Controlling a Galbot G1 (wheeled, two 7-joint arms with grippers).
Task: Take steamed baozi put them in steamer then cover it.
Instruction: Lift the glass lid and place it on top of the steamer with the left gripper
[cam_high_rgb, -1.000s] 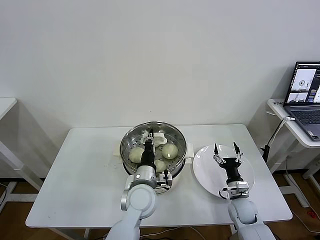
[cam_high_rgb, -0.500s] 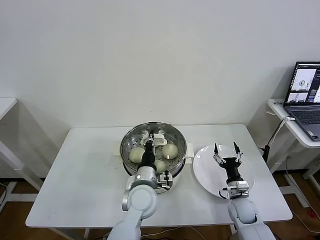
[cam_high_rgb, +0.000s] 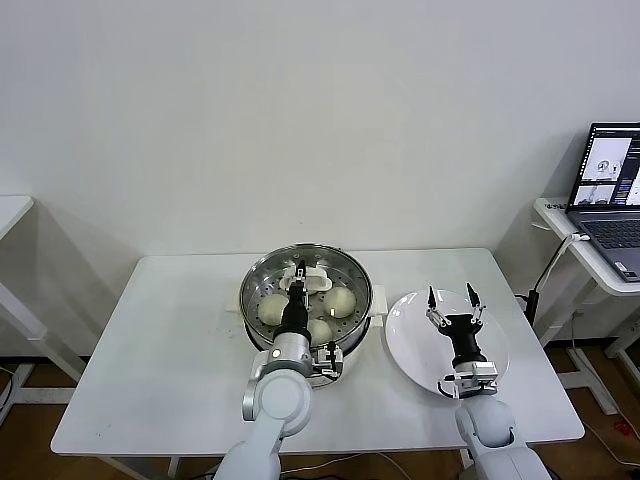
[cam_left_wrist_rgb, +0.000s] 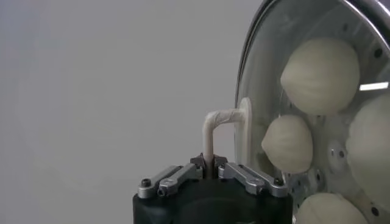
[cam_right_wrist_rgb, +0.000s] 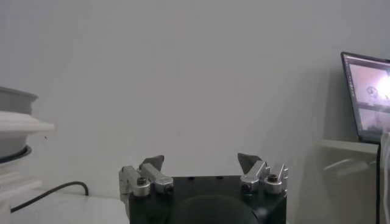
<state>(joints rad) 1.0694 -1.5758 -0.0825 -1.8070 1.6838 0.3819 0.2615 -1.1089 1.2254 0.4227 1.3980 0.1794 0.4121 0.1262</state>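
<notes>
Left gripper clamps the cover's handle over the steamer holding baozi

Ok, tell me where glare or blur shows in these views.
Left wrist view: a bright streak of glare on the glass cover, baozi showing through it. Right wrist view: laptop screen washed out and soft. Head view: evenly lit, soft shadow on the table.

Steamer: round shiny steel pot w/ perforated tray, white side handles, upright at mid tabletop. Baozi: smooth cream-white domes inside on the tray, three plain in head view; left wrist view shows four behind the glass. Cover: clear glass lid w/ metal rim, sits over the steamer, its white handle on top, pinched in the closed left tool.
</notes>
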